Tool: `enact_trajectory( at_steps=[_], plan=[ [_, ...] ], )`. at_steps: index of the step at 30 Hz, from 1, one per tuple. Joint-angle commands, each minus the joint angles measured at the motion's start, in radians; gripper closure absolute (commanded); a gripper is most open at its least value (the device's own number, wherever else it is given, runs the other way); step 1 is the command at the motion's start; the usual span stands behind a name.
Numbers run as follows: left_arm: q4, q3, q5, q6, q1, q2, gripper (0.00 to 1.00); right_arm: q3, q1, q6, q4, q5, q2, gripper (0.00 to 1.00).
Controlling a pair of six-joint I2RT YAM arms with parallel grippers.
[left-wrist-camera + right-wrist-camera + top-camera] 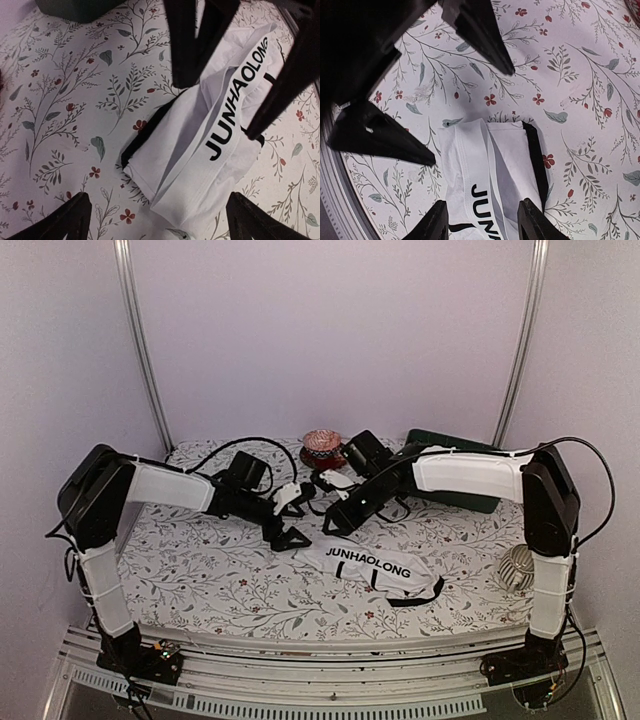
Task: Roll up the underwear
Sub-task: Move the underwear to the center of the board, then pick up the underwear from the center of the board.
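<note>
The white underwear (pixel 375 570) with black "JUNHAOLONG" lettering and black trim lies folded into a long strip on the floral tablecloth. It is just right of centre, toward the front. My left gripper (pixel 290 538) is open and hovers over the strip's left end. In the left wrist view its fingers (pixel 65 220) straddle that end of the cloth (pixel 200 150). My right gripper (pixel 335 522) is open too, close beside the left one. Its fingertips (pixel 535 220) stand either side of the strip (pixel 490 165). Neither holds anything.
A dark green box (pixel 450 480) stands at the back right. A reddish round object (pixel 322 445) sits at the back centre. A white ribbed ball (pixel 518 568) lies by the right arm. Black cables trail behind the grippers.
</note>
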Motion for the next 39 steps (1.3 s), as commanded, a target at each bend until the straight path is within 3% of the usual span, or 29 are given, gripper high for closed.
enact_trajectory(
  at_steps=[1,6,17,26,34,39],
  plan=[
    [-0.221,0.122,0.196,-0.084,0.098,0.062,0.09,-0.041,-0.002,-0.010,0.026,0.036,-0.038,0.51],
    [-0.396,0.220,0.225,-0.054,0.111,0.157,0.26,-0.114,-0.001,0.010,0.061,0.072,-0.105,0.50],
    [-0.574,0.314,0.252,0.003,0.092,0.255,0.46,-0.350,-0.002,0.078,0.151,0.142,-0.308,0.49],
    [-0.533,0.301,0.256,-0.006,0.058,0.256,0.54,-0.430,-0.001,0.101,0.199,0.157,-0.343,0.48],
    [-0.513,0.301,0.268,-0.021,0.047,0.261,0.70,-0.442,0.000,0.114,0.216,0.176,-0.349,0.48],
    [-0.487,0.297,0.248,-0.043,0.044,0.263,0.76,-0.432,-0.001,0.117,0.213,0.181,-0.331,0.48]
  ],
)
